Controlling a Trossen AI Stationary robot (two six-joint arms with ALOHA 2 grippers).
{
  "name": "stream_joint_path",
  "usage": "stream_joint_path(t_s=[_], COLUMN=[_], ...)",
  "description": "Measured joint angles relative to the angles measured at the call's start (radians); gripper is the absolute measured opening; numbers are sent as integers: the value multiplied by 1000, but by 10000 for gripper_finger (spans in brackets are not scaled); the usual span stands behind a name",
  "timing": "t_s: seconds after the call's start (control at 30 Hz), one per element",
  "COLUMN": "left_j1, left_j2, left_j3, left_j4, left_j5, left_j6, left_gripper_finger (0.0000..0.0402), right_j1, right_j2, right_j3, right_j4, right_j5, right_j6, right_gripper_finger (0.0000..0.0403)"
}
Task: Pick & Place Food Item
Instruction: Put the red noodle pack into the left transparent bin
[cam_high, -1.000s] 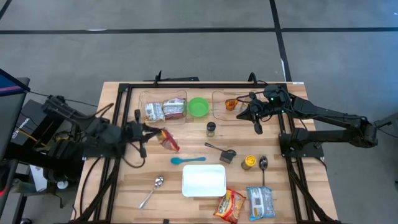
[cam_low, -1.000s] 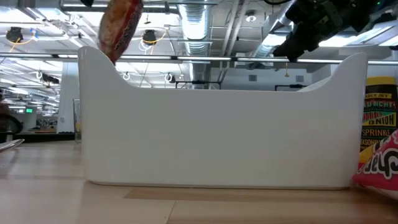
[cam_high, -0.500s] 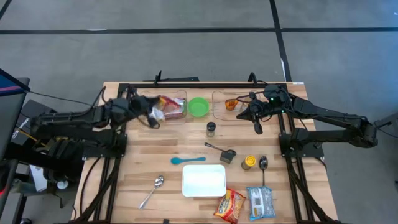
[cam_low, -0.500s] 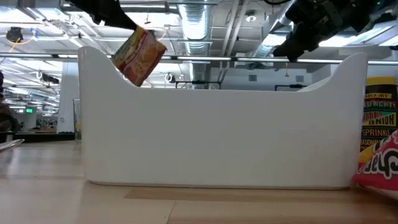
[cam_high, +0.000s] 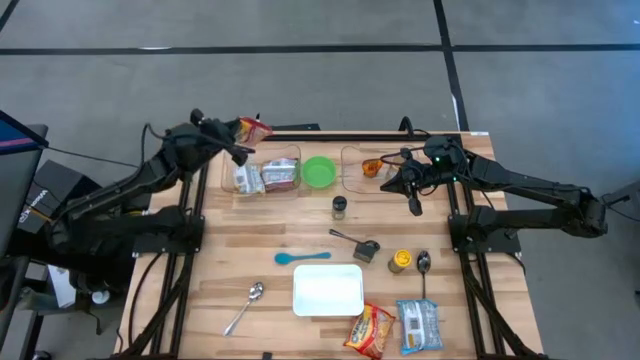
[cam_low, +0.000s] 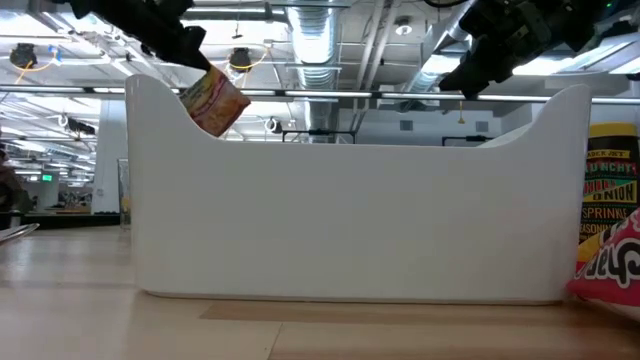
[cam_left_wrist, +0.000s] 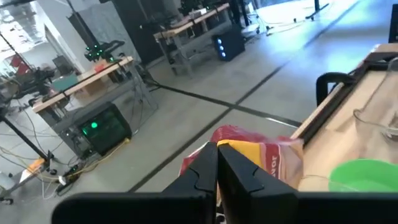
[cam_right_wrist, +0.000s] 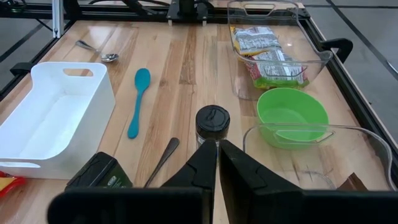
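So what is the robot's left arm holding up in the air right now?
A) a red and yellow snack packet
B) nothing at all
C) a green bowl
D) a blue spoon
A: the left gripper is shut on the red and yellow snack packet, lifted near the table's far edge.

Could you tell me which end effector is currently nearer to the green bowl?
The right end effector, just beside the green bowl; the left end effector is up beyond the table's far edge.
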Motion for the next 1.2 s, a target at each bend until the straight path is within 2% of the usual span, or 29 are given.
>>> stream_joint_path(t_s=[0.17,0.57,0.83,1.2], left_j1=[64,109,112,209], left_j2=[37,159,164,164], left_j3=[0,-53,-143,-193], left_j4=[15,19,39,93], left_j5=[25,25,14,27], left_j6=[-12,-138,-157,-157], left_gripper_finger=[0,0,0,0], right_j1=[0,0,0,0], right_j2=[0,0,0,0], right_j3=[0,0,0,0], right_j4=[0,0,0,0], right_j5=[0,0,0,0], right_j6=[0,0,0,0], right_gripper_finger=[13,13,13,13])
